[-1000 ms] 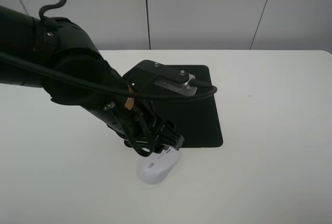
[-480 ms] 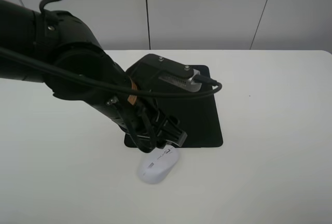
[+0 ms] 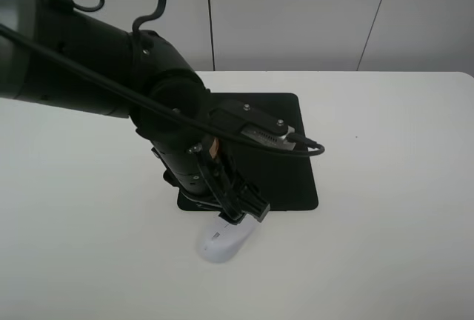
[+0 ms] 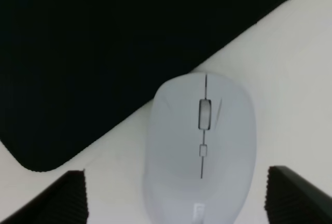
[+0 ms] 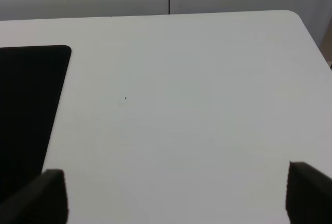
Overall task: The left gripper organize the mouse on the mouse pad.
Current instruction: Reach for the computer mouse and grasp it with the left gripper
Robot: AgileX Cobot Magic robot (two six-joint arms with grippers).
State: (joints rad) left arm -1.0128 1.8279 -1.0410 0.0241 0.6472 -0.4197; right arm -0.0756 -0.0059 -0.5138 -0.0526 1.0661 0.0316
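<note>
The white mouse (image 3: 221,244) lies on the white table just off the near left corner of the black mouse pad (image 3: 289,168). My left gripper (image 3: 241,211) hangs directly over the mouse's far end and covers part of it. In the left wrist view the mouse (image 4: 202,146) shows its grey scroll wheel, its front end close to the pad's edge (image 4: 104,47). The left gripper (image 4: 176,193) is open, and its fingertips (image 4: 70,198) stand wide apart on either side of the mouse without touching it. The right gripper (image 5: 176,195) is open over bare table.
The table's far edge meets a pale panelled wall (image 3: 296,9). The bulky left arm (image 3: 96,61) and its cable cover the pad's left part. In the right wrist view the pad's corner (image 5: 31,89) lies to one side, and the table's rounded corner (image 5: 295,19) is far off.
The left arm has swung round and its wrist has dropped slightly towards the mouse. The silver box shifted right over the pad. The mouse has stayed in place.
</note>
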